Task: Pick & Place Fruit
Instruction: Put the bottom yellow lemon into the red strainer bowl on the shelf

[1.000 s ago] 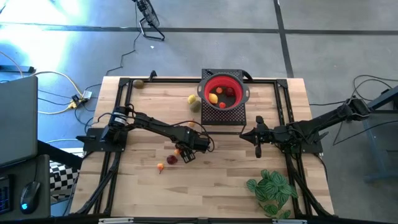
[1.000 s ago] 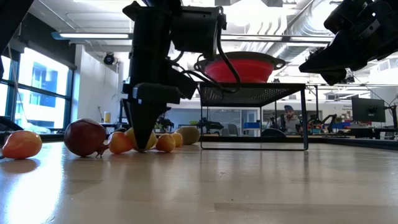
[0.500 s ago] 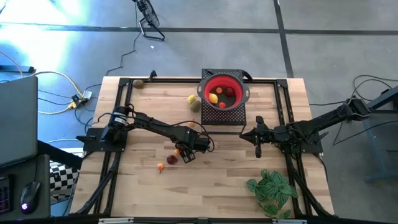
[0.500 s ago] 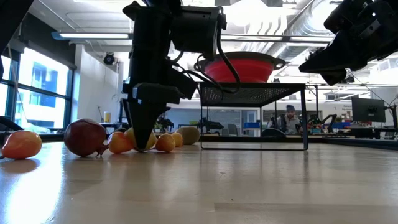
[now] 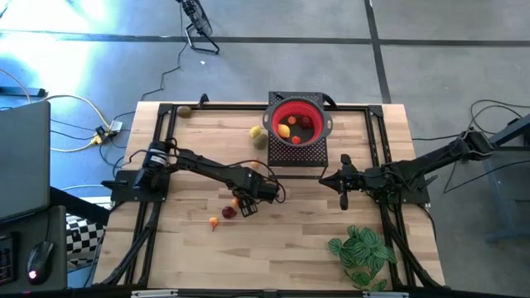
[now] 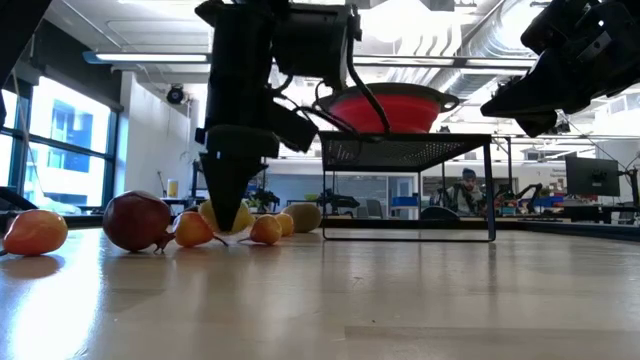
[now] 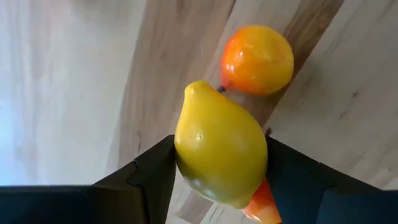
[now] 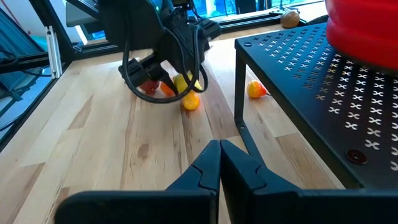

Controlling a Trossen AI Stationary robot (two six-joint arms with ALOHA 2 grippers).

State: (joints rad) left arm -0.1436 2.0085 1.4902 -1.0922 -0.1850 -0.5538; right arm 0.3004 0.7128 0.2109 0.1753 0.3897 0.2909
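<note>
Wooden worktop (image 5: pixel 190 240) carries scattered fruit; the left claw (image 5: pixel 246 204) grips a yellow lemon (image 7: pixel 217 149) just above it, beside an orange fruit (image 7: pixel 257 59). Right claw (image 8: pixel 219 155) hovers closed.

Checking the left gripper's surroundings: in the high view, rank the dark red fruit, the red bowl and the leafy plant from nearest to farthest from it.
From the left gripper:
1. Dark red fruit, just beside it.
2. Red bowl, on the rack at the table's back.
3. Leafy plant, front right corner.
</note>
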